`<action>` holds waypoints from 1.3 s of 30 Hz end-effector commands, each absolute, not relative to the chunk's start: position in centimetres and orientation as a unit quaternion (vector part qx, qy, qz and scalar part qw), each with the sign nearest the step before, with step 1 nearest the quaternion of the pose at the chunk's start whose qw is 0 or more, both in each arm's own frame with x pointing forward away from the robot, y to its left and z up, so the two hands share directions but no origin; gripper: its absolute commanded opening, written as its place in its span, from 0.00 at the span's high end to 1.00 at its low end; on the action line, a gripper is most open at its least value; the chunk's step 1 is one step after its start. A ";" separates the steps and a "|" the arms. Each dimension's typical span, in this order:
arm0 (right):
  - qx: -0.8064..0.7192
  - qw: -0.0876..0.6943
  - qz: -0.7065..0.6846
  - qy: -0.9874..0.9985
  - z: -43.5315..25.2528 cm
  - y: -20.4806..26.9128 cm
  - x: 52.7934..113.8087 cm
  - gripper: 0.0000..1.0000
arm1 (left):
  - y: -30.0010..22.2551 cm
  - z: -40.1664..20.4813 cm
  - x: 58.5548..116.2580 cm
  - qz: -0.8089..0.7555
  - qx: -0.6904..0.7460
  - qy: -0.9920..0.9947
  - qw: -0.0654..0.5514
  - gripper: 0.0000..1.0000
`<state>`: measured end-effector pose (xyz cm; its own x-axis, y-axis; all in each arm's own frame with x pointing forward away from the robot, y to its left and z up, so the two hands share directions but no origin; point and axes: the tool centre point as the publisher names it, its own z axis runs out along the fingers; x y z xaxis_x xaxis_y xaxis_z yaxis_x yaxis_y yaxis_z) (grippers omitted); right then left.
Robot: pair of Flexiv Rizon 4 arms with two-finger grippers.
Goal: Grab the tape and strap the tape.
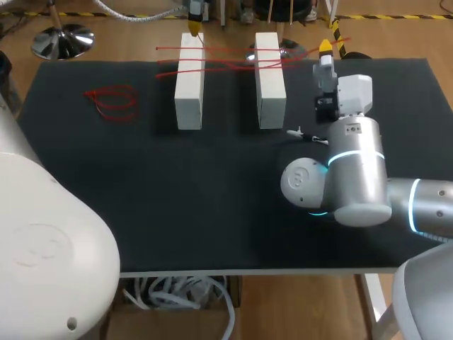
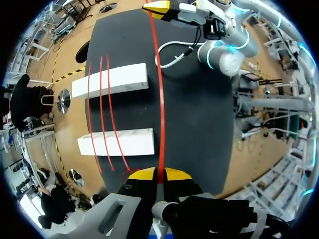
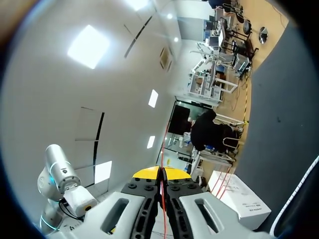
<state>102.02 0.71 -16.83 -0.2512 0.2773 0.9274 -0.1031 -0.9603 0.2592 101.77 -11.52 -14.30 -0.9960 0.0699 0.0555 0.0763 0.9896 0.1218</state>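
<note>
Two white blocks [image 1: 190, 81] [image 1: 270, 79] stand side by side at the back of the black mat. Several strands of red tape [image 1: 226, 53] lie across their far ends. My left gripper [image 1: 194, 28] hangs behind the left block, and in its wrist view the gripper [image 2: 158, 174] is shut on a taut strand of tape [image 2: 160, 99]. That strand runs past the ends of both blocks [image 2: 114, 80] [image 2: 119, 142] to my right gripper [image 2: 159, 7]. My right gripper [image 1: 325, 47] sits beyond the right block, and in its own view it [image 3: 161, 173] is shut on the tape [image 3: 166, 139].
A loose bundle of red tape [image 1: 113, 103] lies on the mat's left part. The black mat [image 1: 212, 191] covers the table to its front edge. A white cable [image 1: 301, 133] hangs near my right arm. My left arm's white body [image 1: 42, 234] fills the near left corner.
</note>
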 end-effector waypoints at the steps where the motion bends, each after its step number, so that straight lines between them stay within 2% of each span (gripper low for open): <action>1: 0.596 0.118 0.790 0.081 -17.3 0.1 102.1 1.00 | -11.3 -14.4 101.8 -0.062 -0.027 -0.998 0.019 1.00; 14: 0.586 0.141 0.790 0.113 -17.2 -0.2 102.6 1.00 | -11.6 -14.3 102.1 -0.049 -0.033 -0.998 0.003 1.00; 18: 0.571 0.187 0.777 0.185 -16.8 -0.6 102.5 1.00 | -11.6 -14.3 102.1 -0.049 -0.033 -0.998 0.003 1.00; 31: 0.555 0.260 0.750 0.249 -14.3 -0.7 103.0 1.00 | -11.6 -14.3 102.1 -0.049 -0.033 -0.998 0.003 1.00; 39: 0.518 0.318 0.705 0.365 -13.1 -0.3 103.0 1.00 | -11.6 -14.3 102.1 -0.049 -0.033 -0.998 0.003 1.00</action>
